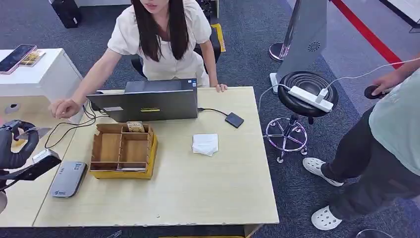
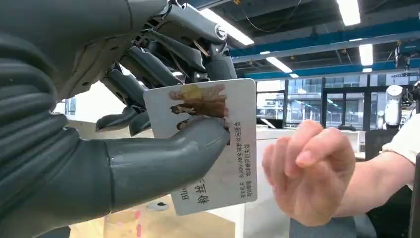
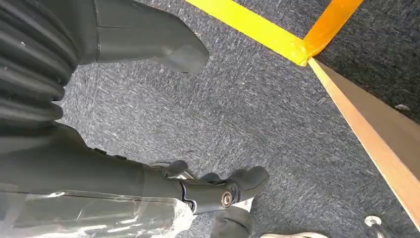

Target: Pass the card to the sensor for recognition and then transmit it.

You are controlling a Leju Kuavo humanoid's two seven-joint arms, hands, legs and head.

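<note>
Pinched card between left hand's thumb and fingers, person's hand just beside, laptop and box nearby; right hand's fingers unclear.

Head view looks down on the table; wrist views sit close behind each hand.
</note>
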